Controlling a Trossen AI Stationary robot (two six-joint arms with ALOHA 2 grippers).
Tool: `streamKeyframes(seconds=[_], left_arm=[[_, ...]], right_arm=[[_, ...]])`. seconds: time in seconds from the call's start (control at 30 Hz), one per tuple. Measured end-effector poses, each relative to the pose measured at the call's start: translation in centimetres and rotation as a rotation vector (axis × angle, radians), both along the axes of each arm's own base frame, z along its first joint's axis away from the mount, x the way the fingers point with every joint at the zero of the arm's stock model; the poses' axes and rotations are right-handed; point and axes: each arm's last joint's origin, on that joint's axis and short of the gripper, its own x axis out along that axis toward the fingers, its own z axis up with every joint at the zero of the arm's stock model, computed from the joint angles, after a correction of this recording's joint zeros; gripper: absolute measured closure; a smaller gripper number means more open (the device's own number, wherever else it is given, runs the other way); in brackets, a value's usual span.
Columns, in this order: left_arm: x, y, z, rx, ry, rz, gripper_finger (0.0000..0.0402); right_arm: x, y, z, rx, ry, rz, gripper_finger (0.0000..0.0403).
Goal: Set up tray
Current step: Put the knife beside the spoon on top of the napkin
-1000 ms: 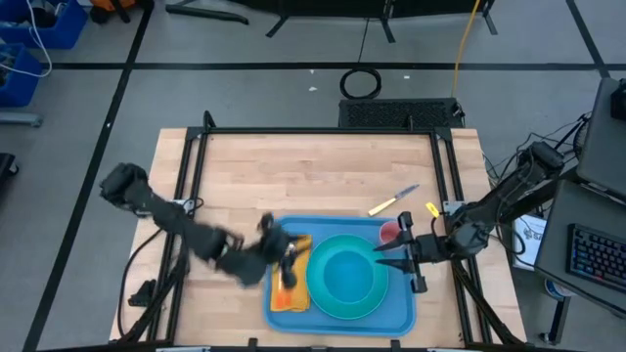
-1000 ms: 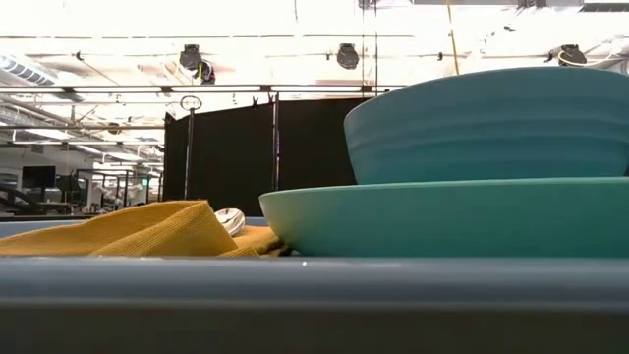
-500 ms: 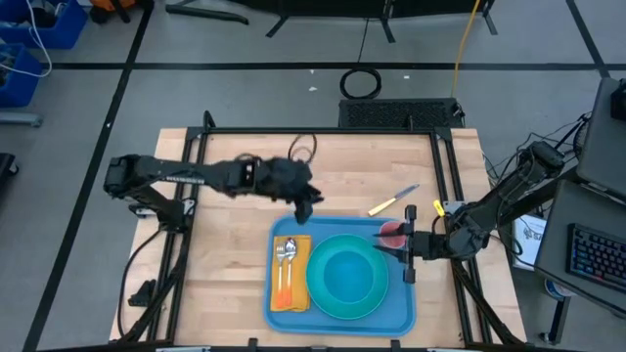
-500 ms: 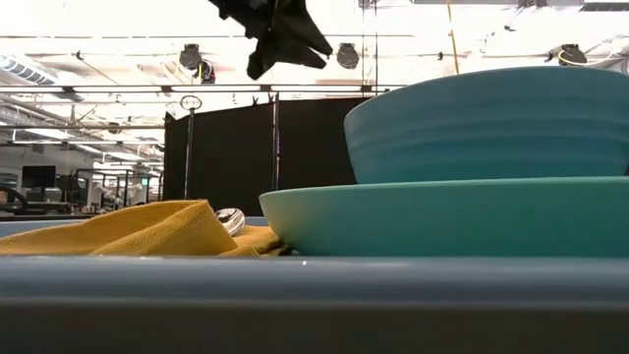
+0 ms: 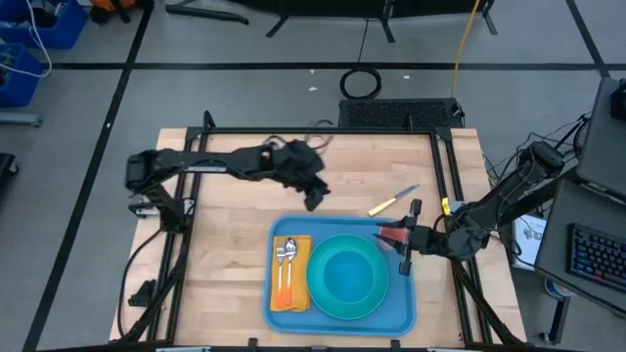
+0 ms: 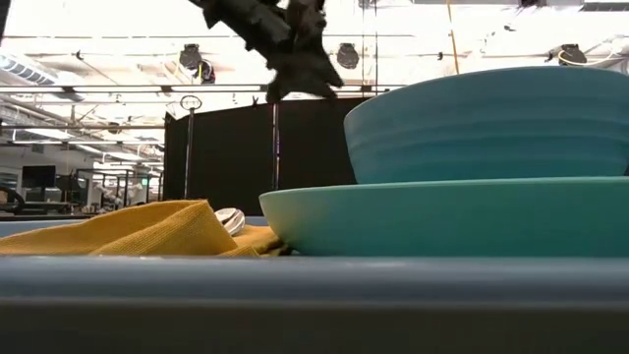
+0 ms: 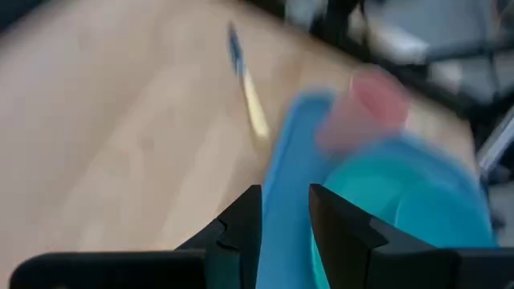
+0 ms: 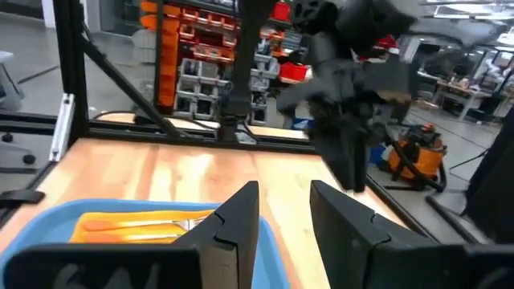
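Observation:
The blue tray lies near the table's front edge. On it are a teal plate with a teal bowl in it. A yellow napkin to their left carries a spoon and a fork. A pink cup stands at the tray's far right corner. My left gripper hangs open above the bare table just beyond the tray's far left corner. My right gripper is open and level above the cup, with nothing between its fingers.
A knife with a yellow handle lies on the wood beyond the tray's far right corner. The black frame rails run along the far, left and right table edges. Bare wood spreads across the far and left parts.
My left gripper has moved away from the napkin on the tray's left. It swung toward the far edge and then rightward, and now hangs beyond the tray's far left corner. My right gripper has turned about its wrist in place. The spoon and fork stay on the napkin.

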Motion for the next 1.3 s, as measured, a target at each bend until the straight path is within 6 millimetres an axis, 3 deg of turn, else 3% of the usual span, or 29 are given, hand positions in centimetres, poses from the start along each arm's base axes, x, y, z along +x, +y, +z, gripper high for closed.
streamKeyframes(seconds=[0.13,0.23,0.4,0.57,0.7,0.83,0.97,1.13,1.3], left_arm=[[3.1,0.6,-0.4,0.054,0.075,-0.061,0.0293],[4.7,1.2,0.0,0.089,0.15,-0.087,0.0293],[6.7,2.4,-1.6,0.069,0.336,-0.148,0.0293],[9.0,1.9,-2.3,0.039,0.293,-0.387,0.0293],[10.0,2.1,-2.2,0.097,0.27,-0.36,0.0293],[9.8,2.6,-1.2,0.186,0.27,-0.237,0.0293],[9.5,3.4,-1.0,0.186,0.271,-0.166,0.0293],[8.9,3.3,0.8,0.19,0.091,-0.133,0.0293],[6.2,1.7,1.1,0.215,-0.082,-0.122,0.0293]], right_arm=[[0.0,0.0,-0.2,0.015,0.01,-0.001,0.03],[-0.1,0.0,-0.4,0.025,0.023,-0.002,0.03],[-0.2,-0.1,-1.0,0.038,0.062,-0.009,0.03],[-0.3,-0.2,-1.6,0.075,0.093,-0.027,0.03],[-0.5,-0.4,-2.0,0.114,0.092,-0.097,0.03],[-0.6,-1.1,-1.5,0.078,0.076,-0.142,0.0301],[-0.5,-2.7,-0.2,0.107,0.079,-0.033,0.031],[-1.0,-5.6,1.6,0.174,0.202,-0.048,0.0327],[-1.6,-8.3,4.9,0.208,0.354,-0.089,0.0341]])
